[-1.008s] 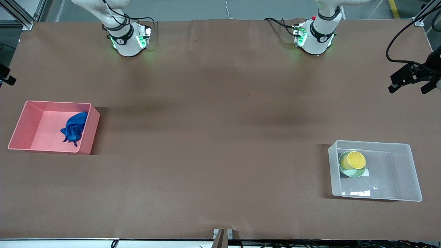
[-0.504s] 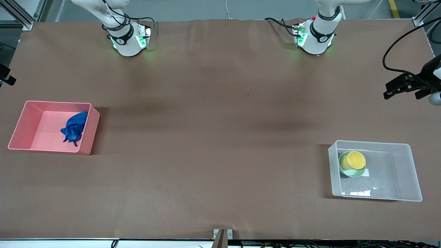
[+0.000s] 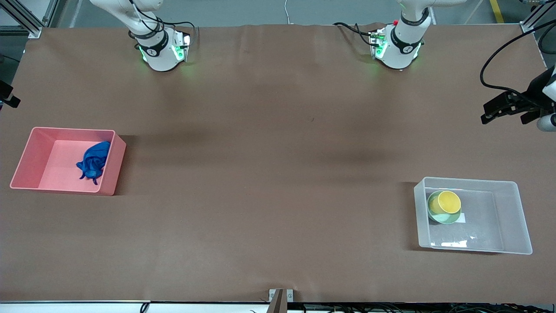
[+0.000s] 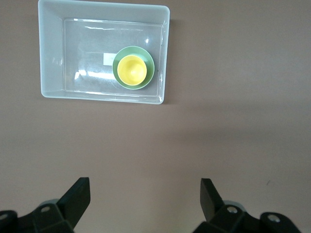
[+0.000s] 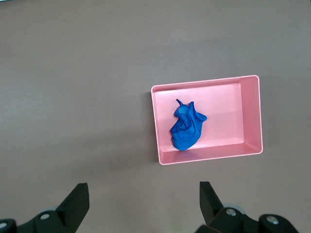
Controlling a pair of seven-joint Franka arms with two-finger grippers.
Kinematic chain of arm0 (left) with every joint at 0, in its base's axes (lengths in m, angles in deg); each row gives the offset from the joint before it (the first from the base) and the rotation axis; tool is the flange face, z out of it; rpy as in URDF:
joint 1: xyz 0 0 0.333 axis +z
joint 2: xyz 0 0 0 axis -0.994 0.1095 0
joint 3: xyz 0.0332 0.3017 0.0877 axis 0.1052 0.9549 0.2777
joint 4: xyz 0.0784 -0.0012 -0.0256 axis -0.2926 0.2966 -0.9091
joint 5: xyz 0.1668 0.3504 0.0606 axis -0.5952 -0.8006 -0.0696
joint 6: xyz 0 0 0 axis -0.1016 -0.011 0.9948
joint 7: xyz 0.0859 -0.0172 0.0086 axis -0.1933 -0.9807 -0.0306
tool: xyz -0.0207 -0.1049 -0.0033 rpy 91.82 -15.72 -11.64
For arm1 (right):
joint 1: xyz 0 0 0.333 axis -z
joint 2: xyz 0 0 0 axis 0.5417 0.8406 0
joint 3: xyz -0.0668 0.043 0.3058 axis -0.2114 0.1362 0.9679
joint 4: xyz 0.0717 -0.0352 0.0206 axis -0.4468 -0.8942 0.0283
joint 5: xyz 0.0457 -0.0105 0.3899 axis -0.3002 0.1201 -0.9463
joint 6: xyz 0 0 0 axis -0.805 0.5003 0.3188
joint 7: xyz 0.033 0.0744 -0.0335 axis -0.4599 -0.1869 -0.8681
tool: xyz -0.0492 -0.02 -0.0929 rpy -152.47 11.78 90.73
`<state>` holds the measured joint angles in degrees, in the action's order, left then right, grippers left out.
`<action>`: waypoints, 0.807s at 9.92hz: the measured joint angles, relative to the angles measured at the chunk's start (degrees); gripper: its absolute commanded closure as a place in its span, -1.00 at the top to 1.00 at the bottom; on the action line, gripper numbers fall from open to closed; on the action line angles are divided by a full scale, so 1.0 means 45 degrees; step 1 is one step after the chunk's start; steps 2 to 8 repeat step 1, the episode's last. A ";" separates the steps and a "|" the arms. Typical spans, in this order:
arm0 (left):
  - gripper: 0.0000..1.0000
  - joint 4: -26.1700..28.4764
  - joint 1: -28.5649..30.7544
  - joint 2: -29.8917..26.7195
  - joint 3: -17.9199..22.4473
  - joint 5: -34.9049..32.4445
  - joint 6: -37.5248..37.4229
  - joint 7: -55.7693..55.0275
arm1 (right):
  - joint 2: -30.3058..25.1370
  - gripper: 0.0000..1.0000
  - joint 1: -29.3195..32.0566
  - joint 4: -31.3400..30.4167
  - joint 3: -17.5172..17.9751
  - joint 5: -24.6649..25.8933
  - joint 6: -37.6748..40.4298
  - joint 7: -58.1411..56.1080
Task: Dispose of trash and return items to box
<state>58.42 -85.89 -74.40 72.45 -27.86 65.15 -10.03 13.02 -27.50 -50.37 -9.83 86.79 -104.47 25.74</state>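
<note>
The box [image 3: 514,217] sits at the left arm's end of the table, holding the bowl [image 3: 439,214] with the cup [image 3: 449,201] nested inside; both look light, rigid, best pinched by the rim. The pink bin [image 3: 30,152] holds the trash [image 3: 93,161], soft and crushable anywhere. The left gripper [image 4: 145,194] and right gripper [image 5: 144,194] hang high, spread and empty.

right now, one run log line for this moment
blue wrinkly wad in pink opaque bin | yellow plastic cup in mint-green bowl in clear bin
</note>
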 measured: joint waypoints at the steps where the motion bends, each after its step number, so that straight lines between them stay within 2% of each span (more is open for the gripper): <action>1: 1.00 0.0279 0.0000 -0.0257 -0.0023 0.0000 0.0101 0.0018 | 0.0000 1.00 0.0000 0.0000 0.0000 0.0000 0.0000 0.0000; 8: 1.00 0.0279 0.0000 -0.0257 -0.0023 0.0000 0.0101 0.0018 | 0.0000 1.00 0.0000 0.0000 0.0000 0.0000 0.0000 0.0000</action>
